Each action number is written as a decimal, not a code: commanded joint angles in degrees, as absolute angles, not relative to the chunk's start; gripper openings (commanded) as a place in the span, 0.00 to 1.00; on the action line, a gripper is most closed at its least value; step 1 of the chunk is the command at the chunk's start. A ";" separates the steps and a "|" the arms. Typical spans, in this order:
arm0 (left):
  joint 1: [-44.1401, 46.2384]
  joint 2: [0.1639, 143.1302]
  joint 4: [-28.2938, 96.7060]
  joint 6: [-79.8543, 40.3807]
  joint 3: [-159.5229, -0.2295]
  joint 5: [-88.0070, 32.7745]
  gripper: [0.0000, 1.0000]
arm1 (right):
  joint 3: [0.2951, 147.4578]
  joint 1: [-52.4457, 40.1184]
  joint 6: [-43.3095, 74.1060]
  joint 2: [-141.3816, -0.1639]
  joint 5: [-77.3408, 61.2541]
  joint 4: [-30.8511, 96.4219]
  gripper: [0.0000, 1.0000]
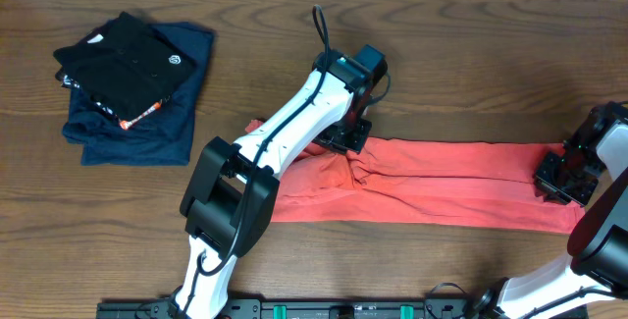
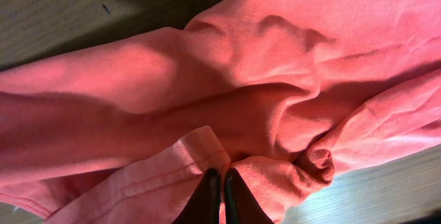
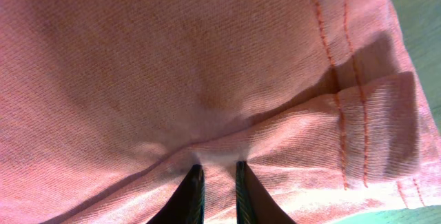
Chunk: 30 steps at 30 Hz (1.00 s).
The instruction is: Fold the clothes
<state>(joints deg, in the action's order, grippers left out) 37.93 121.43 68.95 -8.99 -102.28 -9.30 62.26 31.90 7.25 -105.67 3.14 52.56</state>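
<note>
The clothes [image 1: 442, 182], a coral-red shirt, lie folded into a long band across the middle and right of the table. My left gripper [image 1: 343, 137] is at the band's rumpled left part. In the left wrist view its fingertips [image 2: 222, 177] are pressed together, shut on a hemmed fold of the clothes [image 2: 207, 93]. My right gripper [image 1: 564, 177] sits at the band's right end. In the right wrist view it [image 3: 218, 170] rests part open on a ridge of the clothes [image 3: 172, 65] beside a stitched hem. The chest lettering is hidden.
A black folded garment [image 1: 123, 64] lies on a navy-blue folded garment [image 1: 147, 132] at the back left. Bare wooden table [image 1: 471, 64] lies behind the band. The arms' mounting rail [image 1: 324, 309] runs along the front edge.
</note>
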 commanded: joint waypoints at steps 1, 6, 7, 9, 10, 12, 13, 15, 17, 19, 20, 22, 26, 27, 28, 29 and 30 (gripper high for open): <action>39.42 120.84 69.06 -6.57 -103.18 -8.45 0.06 | 61.47 32.25 8.29 -104.92 2.96 52.14 0.15; 42.50 120.88 66.98 -6.20 -102.28 -8.51 0.06 | 61.47 32.25 8.29 -104.92 2.96 52.14 0.15; 43.27 120.88 66.32 -5.89 -102.28 -8.51 0.06 | 61.47 32.25 8.29 -104.92 2.96 52.18 0.15; 44.66 120.88 65.12 -5.10 -102.28 -8.49 0.06 | 61.47 32.25 8.29 -104.92 2.96 52.27 0.15; 45.28 120.88 64.86 -5.10 -102.28 -8.49 0.06 | 61.47 32.25 8.29 -104.92 2.96 52.29 0.15; 46.33 120.88 64.86 -5.13 -102.24 -8.49 0.07 | 61.47 32.25 8.29 -104.92 2.96 52.45 0.15; 46.63 120.88 65.01 -5.10 -102.21 -8.47 0.08 | 61.47 32.25 8.29 -104.92 2.96 52.49 0.15; 47.03 120.88 65.14 -4.29 -102.21 -8.45 0.09 | 61.47 32.25 8.29 -104.92 2.96 52.49 0.15; 47.03 120.88 65.12 -1.72 -102.21 -8.47 0.08 | 61.47 32.23 8.29 -104.92 2.96 52.49 0.15; 47.03 120.86 65.10 0.08 -102.24 -8.56 0.06 | 61.47 32.25 8.29 -104.92 2.96 52.49 0.15; 47.13 120.86 65.12 1.32 -102.24 -9.37 0.06 | 61.47 32.25 8.29 -104.92 2.96 52.47 0.15; 47.35 120.86 65.32 5.87 -102.24 -13.23 0.06 | 61.47 32.25 8.32 -104.92 2.94 52.49 0.15; 47.48 120.86 64.99 7.57 -102.24 -14.79 0.06 | 61.47 32.25 8.32 -104.92 2.96 52.47 0.16; 47.48 120.86 64.64 7.53 -102.24 -14.79 0.06 | 61.47 32.25 8.29 -104.92 2.96 52.45 0.16; 47.44 120.84 64.14 7.51 -102.24 -14.79 0.06 | 61.47 32.25 8.29 -104.92 2.96 52.38 0.16; 47.44 120.75 63.68 7.51 -102.24 -14.81 0.06 | 61.47 32.25 8.32 -104.92 2.96 52.27 0.16; 47.44 120.73 63.07 7.49 -102.24 -14.92 0.06 | 61.47 32.25 8.29 -104.92 2.96 52.25 0.16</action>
